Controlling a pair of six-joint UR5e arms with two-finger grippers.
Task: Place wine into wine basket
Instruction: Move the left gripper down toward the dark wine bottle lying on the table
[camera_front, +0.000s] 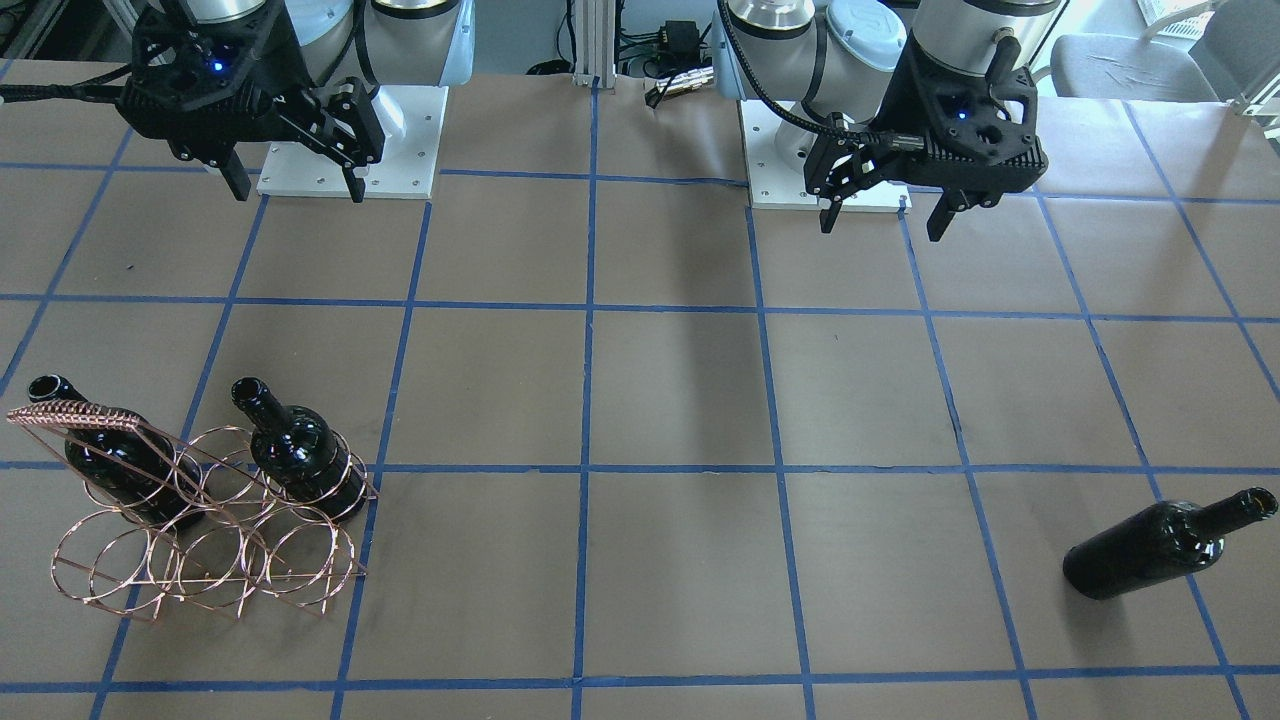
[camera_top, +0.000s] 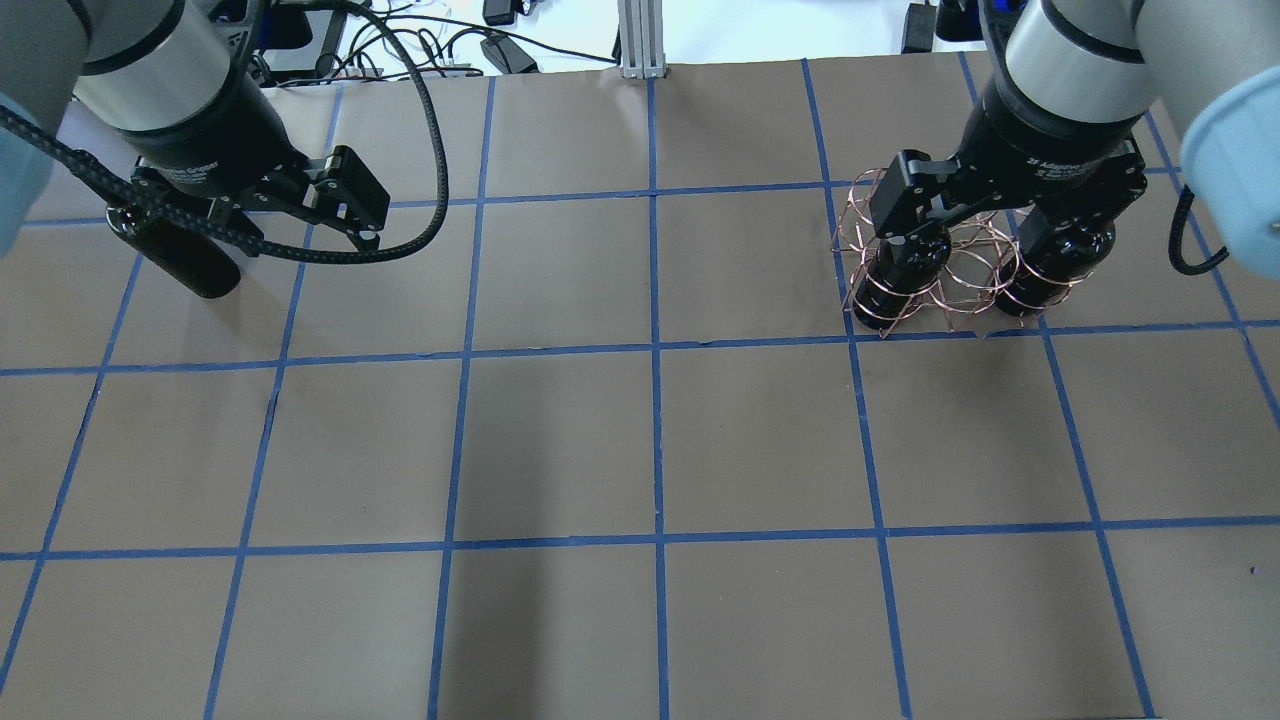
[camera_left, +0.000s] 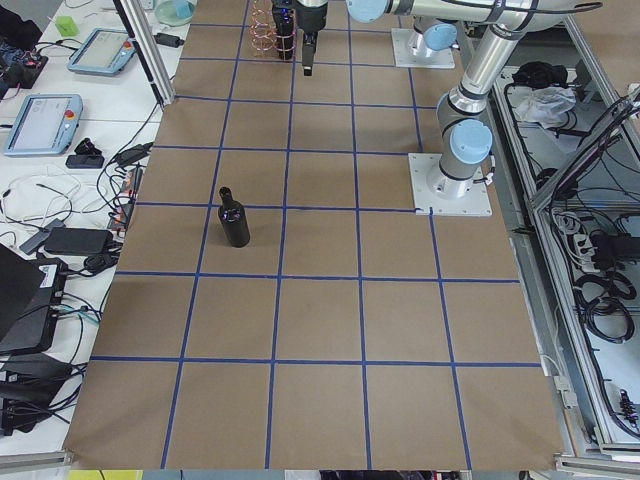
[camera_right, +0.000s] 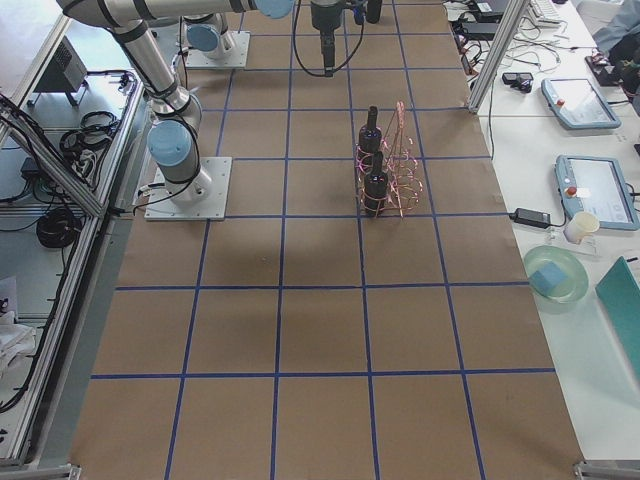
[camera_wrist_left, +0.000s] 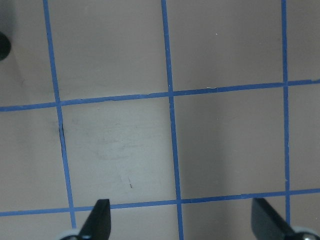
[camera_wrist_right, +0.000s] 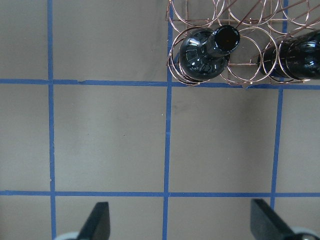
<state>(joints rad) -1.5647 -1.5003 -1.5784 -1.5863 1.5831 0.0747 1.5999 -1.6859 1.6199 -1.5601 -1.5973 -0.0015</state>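
Note:
One dark wine bottle (camera_front: 1160, 548) stands upright and alone on the brown table, also visible in the exterior left view (camera_left: 234, 218). My left gripper (camera_front: 882, 228) hangs open and empty well back from it; the left wrist view shows only a sliver of the bottle (camera_wrist_left: 2, 46). The copper wire wine basket (camera_front: 75, 413) sits at the other end with two similar bottles upright in its outer loops (camera_front: 300, 450) (camera_front: 110, 455). My right gripper (camera_front: 300, 192) is open and empty, raised, with the basket (camera_wrist_right: 170, 50) ahead of and well below its fingertips (camera_wrist_right: 100, 217).
Blue tape lines grid the brown paper table. White arm bases (camera_front: 350, 140) (camera_front: 790, 150) stand at the robot's edge. Tablets, cables and cups lie on side benches beyond the table (camera_right: 580, 190). Bare tabletop stretches between the lone bottle and the basket.

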